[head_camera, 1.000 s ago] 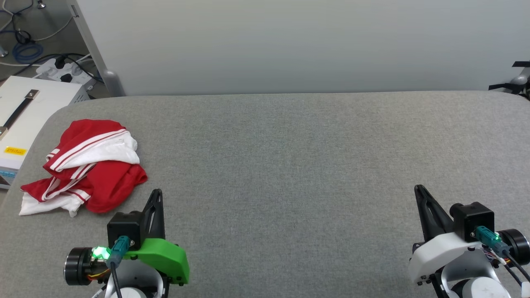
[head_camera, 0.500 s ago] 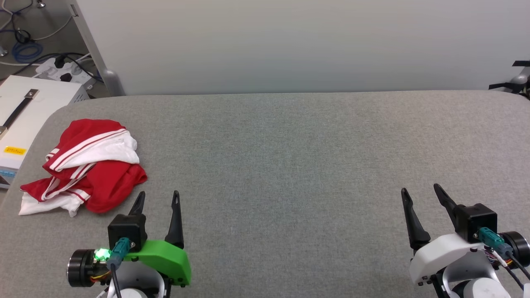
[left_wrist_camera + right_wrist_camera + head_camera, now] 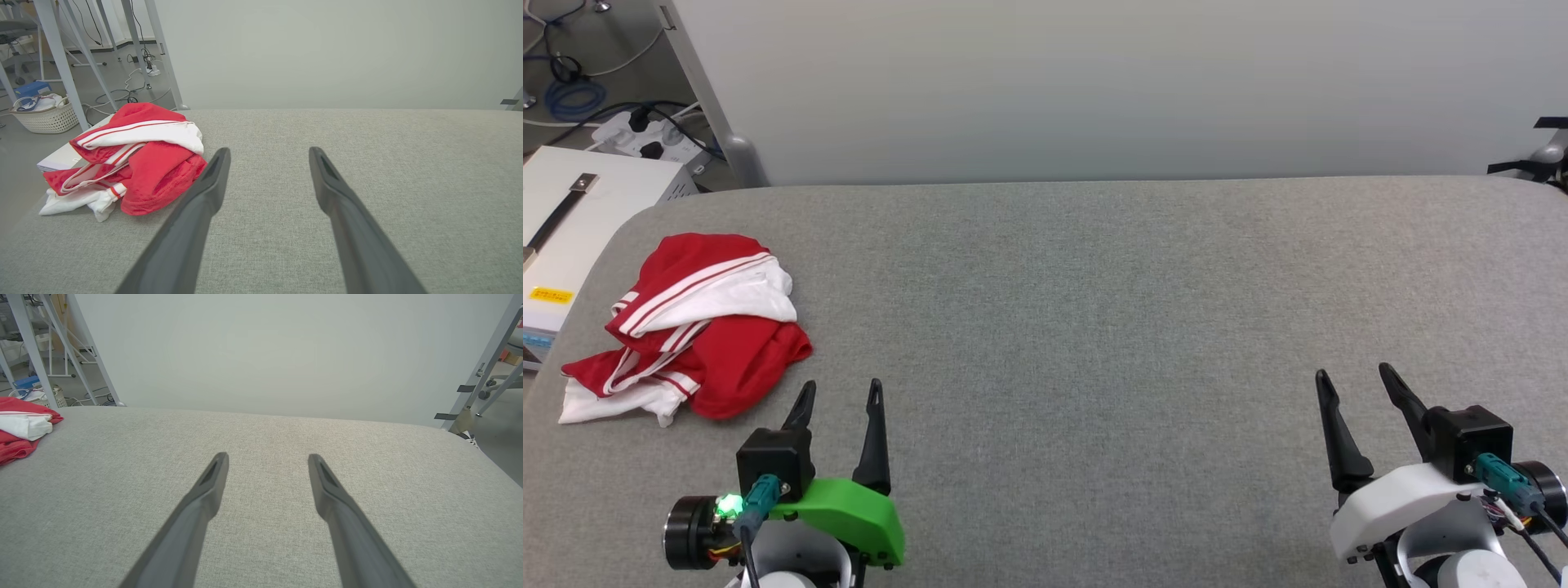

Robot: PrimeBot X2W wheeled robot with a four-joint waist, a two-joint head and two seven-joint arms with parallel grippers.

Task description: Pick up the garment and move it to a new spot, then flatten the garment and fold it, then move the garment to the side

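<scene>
Holding the left claw (image 3: 841, 384) wide open and gripping nothing at the near left; holding the right claw (image 3: 1352, 371) just as wide and empty at the near right. Looking farther along the grey surface (image 3: 1094, 327): spotting the garment (image 3: 698, 327) lying crumpled by the left edge, just beyond the left claw, untouched. Judging every step as yet to come: picking up, flattening, folding, moving aside.

We count 1 garment (image 3: 727, 359), 2 grippers, namely the left gripper (image 3: 841, 384) and the right gripper (image 3: 1352, 371), 1 grey table (image 3: 1094, 327), 1 white box (image 3: 613, 196) and 1 basket (image 3: 47, 120).
</scene>
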